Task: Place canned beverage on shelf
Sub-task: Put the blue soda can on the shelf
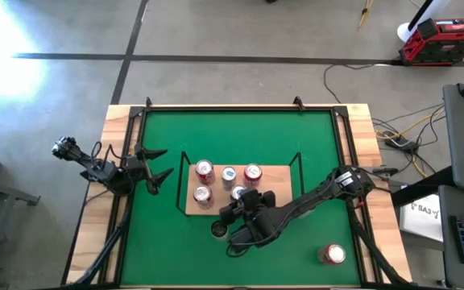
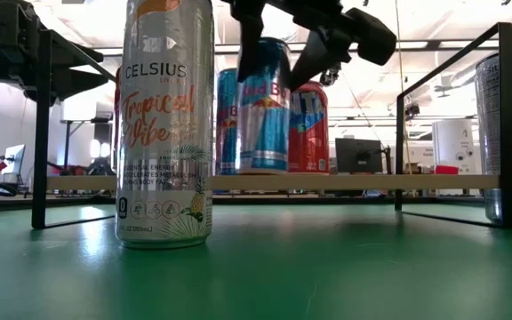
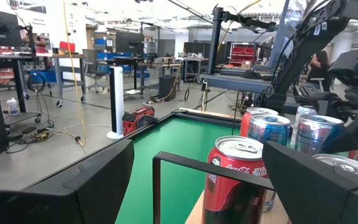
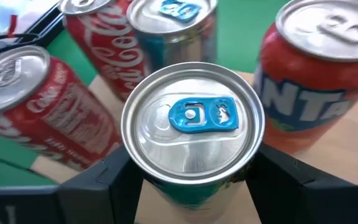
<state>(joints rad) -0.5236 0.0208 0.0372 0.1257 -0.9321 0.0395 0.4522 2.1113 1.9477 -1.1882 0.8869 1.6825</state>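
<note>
Red Bull can (image 4: 192, 134) near the shelf's (image 1: 280, 173) front edge — rigid, slick, likely full; best gripped mid-wall. Right gripper (image 4: 191, 177) clamped on it; left gripper (image 1: 153, 166) open by the mat's left edge.

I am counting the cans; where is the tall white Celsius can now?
In the low view the tall white Celsius can stands on the green mat, off the light-wood shelf.

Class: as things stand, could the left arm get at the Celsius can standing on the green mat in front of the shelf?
Probably not easily: the right arm lies right beside the Celsius can, while the left gripper waits beyond the shelf.
</note>
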